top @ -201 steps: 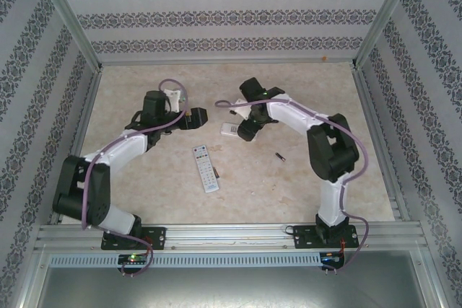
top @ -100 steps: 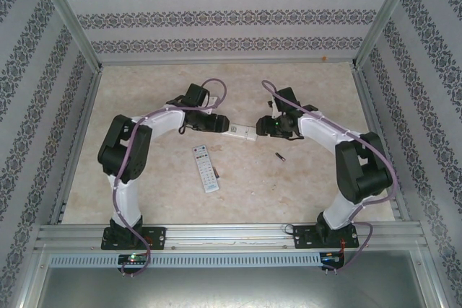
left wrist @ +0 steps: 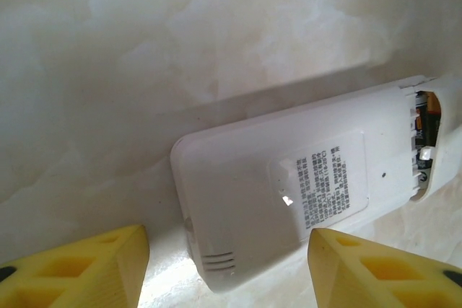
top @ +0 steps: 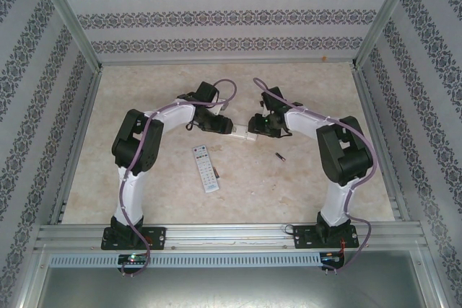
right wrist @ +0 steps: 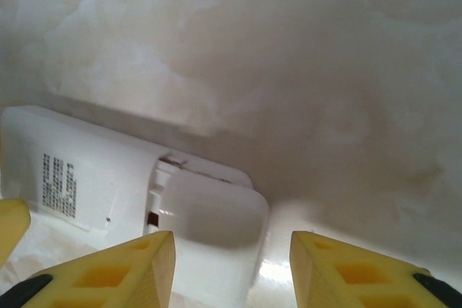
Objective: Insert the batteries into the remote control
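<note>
— Two pincers, left gripper (left wrist: 225,242) and right gripper (right wrist: 232,239), are now narrowed from wide to half-open around opposite ends of the face-down remote (left wrist: 289,192); nothing is clamped.
— Two batteries are left loose near the remote; closing the cover is pending.

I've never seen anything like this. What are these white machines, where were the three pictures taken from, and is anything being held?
These are two robot arms bolted at the near edge of a table. One picture looks down from above. The other two come from a camera on each wrist, so the yellow blocks are fingers. The left gripper and right gripper stand open around the ends of a white remote lying back-up, holding nothing. Its cover sits ajar. A second remote lies buttons-up nearby, beside a loose battery.
</note>
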Controlling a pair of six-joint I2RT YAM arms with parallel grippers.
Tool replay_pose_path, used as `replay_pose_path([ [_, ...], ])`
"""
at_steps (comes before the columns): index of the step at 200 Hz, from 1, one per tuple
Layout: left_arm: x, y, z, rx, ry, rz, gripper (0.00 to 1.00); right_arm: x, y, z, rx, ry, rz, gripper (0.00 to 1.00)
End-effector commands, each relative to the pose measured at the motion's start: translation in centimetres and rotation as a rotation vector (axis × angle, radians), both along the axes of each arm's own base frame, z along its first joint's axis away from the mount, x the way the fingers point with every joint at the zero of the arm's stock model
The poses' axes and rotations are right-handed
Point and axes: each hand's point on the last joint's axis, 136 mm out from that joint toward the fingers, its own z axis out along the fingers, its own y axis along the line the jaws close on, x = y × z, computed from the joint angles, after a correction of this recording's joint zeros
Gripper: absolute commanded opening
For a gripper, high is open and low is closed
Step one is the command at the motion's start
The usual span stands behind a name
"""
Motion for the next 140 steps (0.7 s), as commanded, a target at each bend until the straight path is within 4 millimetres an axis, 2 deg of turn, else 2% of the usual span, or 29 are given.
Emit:
replay_pose_path([
  [1,-1.7,0.5,-2.2,0.085,0.058,-0.059,0.59,0.5,0.8,-0.2,-0.016,0.005,0.003,0.46],
  [78,-1.5,1.5,-3.5,0.151,0.036,-0.095,0.53,1.2,-0.6,-2.5,-0.152,0.029,-0.049,0.41],
  [140,-1.0,2.0,-3.8,0.19,-0.013,-0.12,0.51,3.6,0.3,-1.6,-0.14,-0.018,-0.017,0.42],
])
